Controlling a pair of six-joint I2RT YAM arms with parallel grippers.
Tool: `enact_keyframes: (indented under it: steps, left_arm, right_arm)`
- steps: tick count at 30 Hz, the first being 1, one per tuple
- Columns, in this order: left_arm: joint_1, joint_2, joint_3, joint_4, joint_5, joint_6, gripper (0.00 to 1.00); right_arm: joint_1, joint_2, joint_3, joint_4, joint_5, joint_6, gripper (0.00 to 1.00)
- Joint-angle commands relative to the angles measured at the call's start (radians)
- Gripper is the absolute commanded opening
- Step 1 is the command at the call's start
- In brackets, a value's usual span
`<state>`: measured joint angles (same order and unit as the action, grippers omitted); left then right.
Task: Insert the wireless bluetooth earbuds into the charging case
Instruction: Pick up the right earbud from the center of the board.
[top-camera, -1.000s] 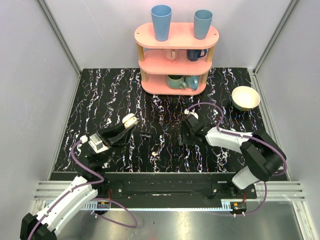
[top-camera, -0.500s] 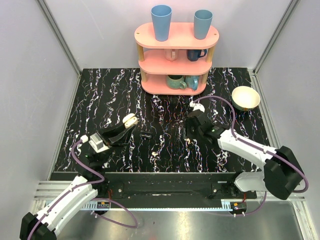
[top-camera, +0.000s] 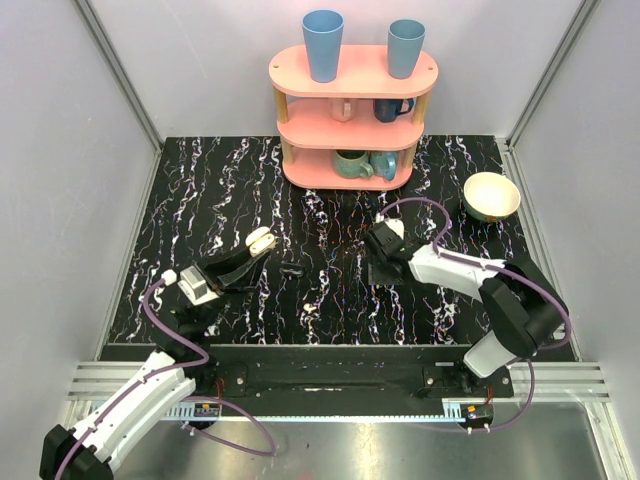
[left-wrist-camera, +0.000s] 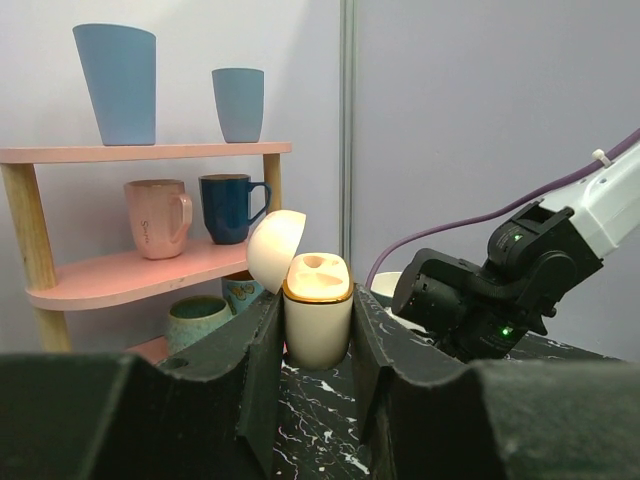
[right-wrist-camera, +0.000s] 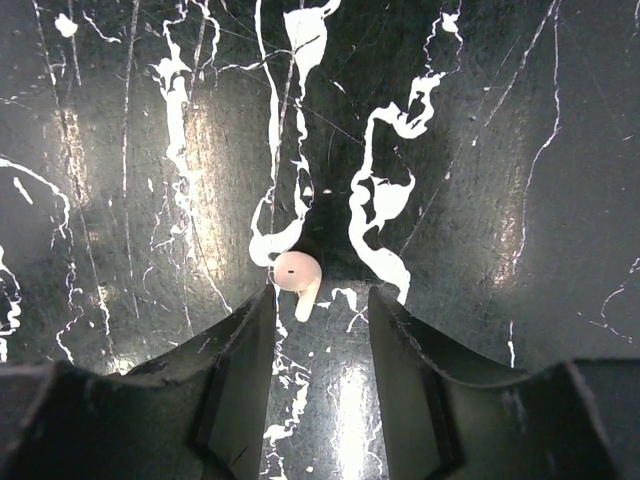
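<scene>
Black marbled tabletop (top-camera: 220, 190), glossy enough to throw glare at the wrist camera, carries the work. The left gripper (left-wrist-camera: 316, 352) is clamped on the charging case (left-wrist-camera: 318, 310), which stands upright between its fingers (left-wrist-camera: 255, 350) with the lid (left-wrist-camera: 274, 250) hinged open; whether a bud already sits in the top cannot be told. The right gripper (right-wrist-camera: 320, 318) points down at the table with its jaws apart. One earbud (right-wrist-camera: 298, 274) lies on the surface between them, just beside the jaw on the left of that view (not centred, perhaps touching).

Likely failures, judged from this pose:
- (a) The bud is off-centre, so closing jaws may shove it sideways or roll it on its rounded head rather than pinch it.
- (b) The bud is tiny and smooth, so a pinch on the stem alone could let it squirt out and skitter over the slick top.
- (c) The case is gripped only by its flanks, so a downward press during insertion may tilt or slide it in the grip, or knock the lid shut.

Pale grey walls (top-camera: 80, 150) on aluminium posts (top-camera: 115, 70) enclose the table. At the far edge stands a pink three-tier shelf (top-camera: 352, 72), with two blue cups (top-camera: 322, 45) on top and mugs (top-camera: 352, 163) below. A cream bowl (top-camera: 491, 196) sits to its right, well apart from both grippers.
</scene>
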<state>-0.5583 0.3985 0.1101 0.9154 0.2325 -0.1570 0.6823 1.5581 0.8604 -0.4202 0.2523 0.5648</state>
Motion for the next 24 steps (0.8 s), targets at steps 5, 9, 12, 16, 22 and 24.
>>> enact_keyframes:
  steps: [5, 9, 12, 16, 22, 24]
  left_arm:
    - [-0.003, 0.002, 0.034, 0.057, 0.008, -0.004, 0.0]
    - [-0.003, -0.001, 0.033, 0.057, 0.008, -0.004, 0.0]
    - [-0.003, -0.006, 0.033, 0.053, 0.004, -0.001, 0.0]
    - [-0.003, -0.012, 0.031, 0.046, 0.001, 0.001, 0.0]
    - [-0.003, -0.006, 0.031, 0.053, 0.004, -0.003, 0.0]
    - [-0.003, -0.007, 0.031, 0.053, 0.002, -0.001, 0.0]
  right_arm:
    - [-0.006, 0.042, 0.048, 0.026, 0.021, 0.021, 0.49]
    - [-0.004, 0.063, 0.058, 0.026, 0.024, 0.02, 0.49]
    - [-0.004, 0.08, 0.068, 0.029, 0.027, 0.021, 0.48]
    - [-0.004, 0.086, 0.069, 0.027, 0.038, 0.046, 0.48]
    - [-0.004, 0.105, 0.075, 0.012, 0.035, 0.09, 0.43]
    - [-0.004, 0.108, 0.074, 0.005, 0.035, 0.101, 0.41]
